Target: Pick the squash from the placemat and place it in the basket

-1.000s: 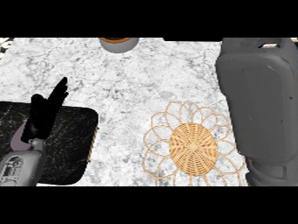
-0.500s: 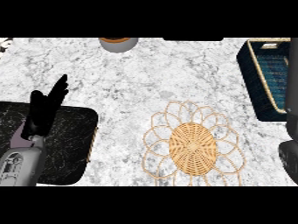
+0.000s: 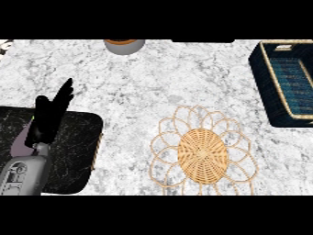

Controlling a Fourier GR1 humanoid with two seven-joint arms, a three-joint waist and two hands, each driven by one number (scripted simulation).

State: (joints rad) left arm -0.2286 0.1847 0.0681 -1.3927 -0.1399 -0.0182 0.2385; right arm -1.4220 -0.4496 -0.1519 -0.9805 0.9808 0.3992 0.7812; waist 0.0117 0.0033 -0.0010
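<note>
Here we see only our left hand (image 3: 50, 114), resting over the dark cutting board at the lower left of the marble counter (image 3: 159, 82), its fingers straight and pointing up and away, curled round nothing. Our right hand shows nowhere in the head view, so we can say nothing of its fingers.

The squash is the puzzle. We cannot find it on the cutting board, on the bare counter, or on the woven straw placemat (image 3: 203, 153) that lies in the lower middle. The basket (image 3: 291, 80), dark blue with a pale rim, stands at the right edge, well apart from the cutting board, and the part of its floor that we can see holds nothing. A little pale mauve shows just under our left hand near the wrist, but we cannot tell whether that is a part of the arm or something else. A grey pot with a brownish top (image 3: 123, 45) sits at the far edge, cut by the frame.

We judge that the task is not finished, since the basket looks bare; beyond that, the step in hand is hard to name. Either the squash is hidden beneath our left hand, or it is out of view with our right. If the right hand carries it, the next move calls for bringing it over the basket's opening and lowering it between the walls before letting go
</note>
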